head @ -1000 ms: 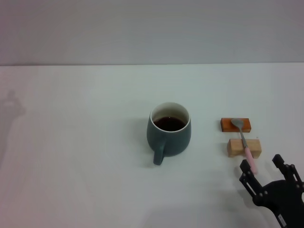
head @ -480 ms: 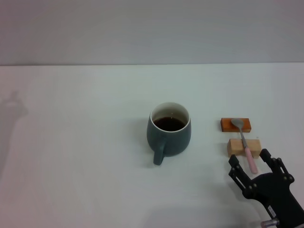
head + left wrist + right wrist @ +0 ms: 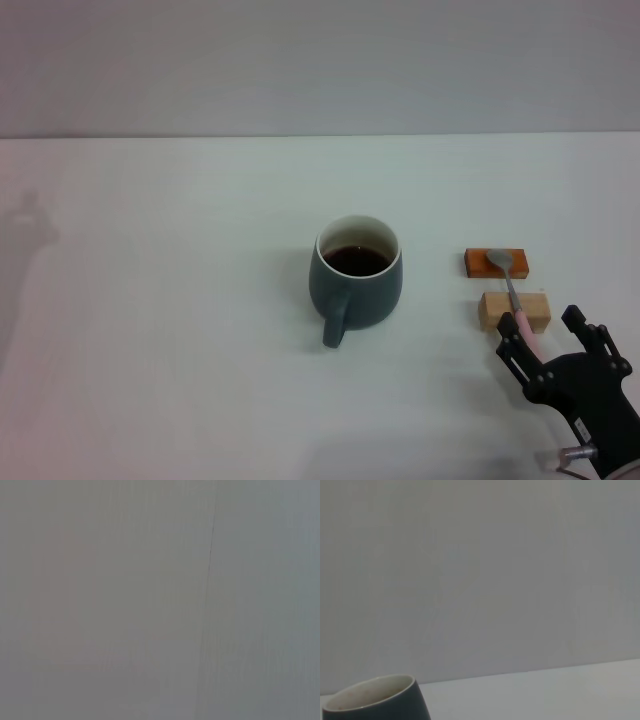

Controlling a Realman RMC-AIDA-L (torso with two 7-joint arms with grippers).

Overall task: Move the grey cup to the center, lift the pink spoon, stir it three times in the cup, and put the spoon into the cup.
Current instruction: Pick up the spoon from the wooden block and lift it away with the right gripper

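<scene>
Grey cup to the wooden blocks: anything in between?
Nothing. In the head view, bare white table separates the grey cup from the orange-brown block and the pale block.

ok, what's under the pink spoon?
The pink spoon lies across an orange-brown block and a pale wooden block. Its handle tip is hidden by the right claw.

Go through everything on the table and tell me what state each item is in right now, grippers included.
grey cup: upright, holding dark liquid, handle toward the robot.
pink spoon: lying across the two blocks, not lifted.
orange-brown block: flat, under the spoon's bowl.
pale wooden block: flat, under the spoon's neck.
right gripper: open, fingers flanking the pink handle.
left gripper: not in view.
</scene>
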